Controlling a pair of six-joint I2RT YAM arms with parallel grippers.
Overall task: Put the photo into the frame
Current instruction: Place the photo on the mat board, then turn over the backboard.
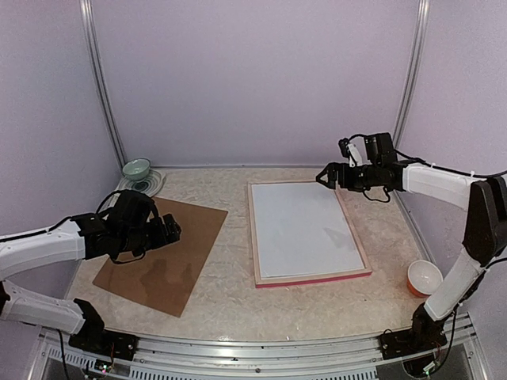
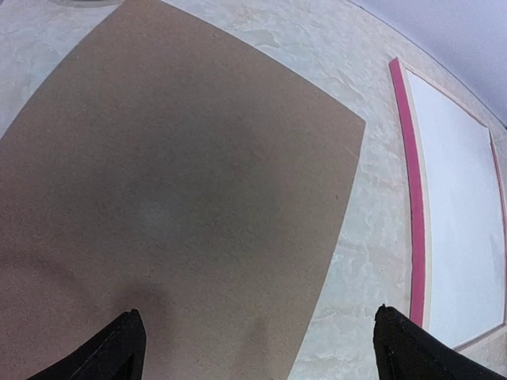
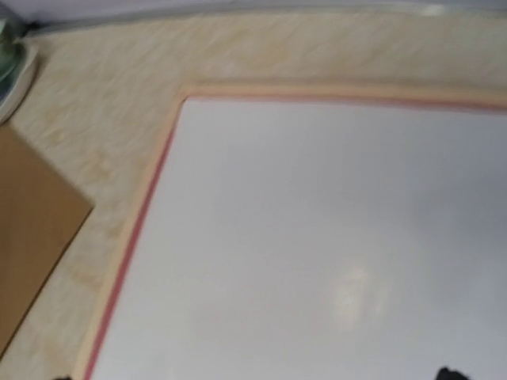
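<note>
The frame (image 1: 254, 237) lies flat right of the table's centre, pale wood rails up and a pink edge along its near side. A plain white sheet (image 1: 305, 229) fills its opening. The photo is out of view; no printed picture shows anywhere. My right gripper (image 1: 325, 177) hovers open over the frame's far right corner. In the right wrist view the white sheet (image 3: 317, 237) and the frame's rail (image 3: 135, 229) lie below, and only the fingertips' ends of that gripper (image 3: 253, 375) show. My left gripper (image 1: 171, 229) hangs open and empty above a brown board (image 1: 162, 253), also open (image 2: 255, 317) in its wrist view.
The brown board (image 2: 174, 182) lies flat at the left, its right edge a short way from the frame's pink rail (image 2: 416, 237). A green bowl (image 1: 136, 169) on a plate sits at the back left. An orange bowl (image 1: 425, 277) stands at the right edge.
</note>
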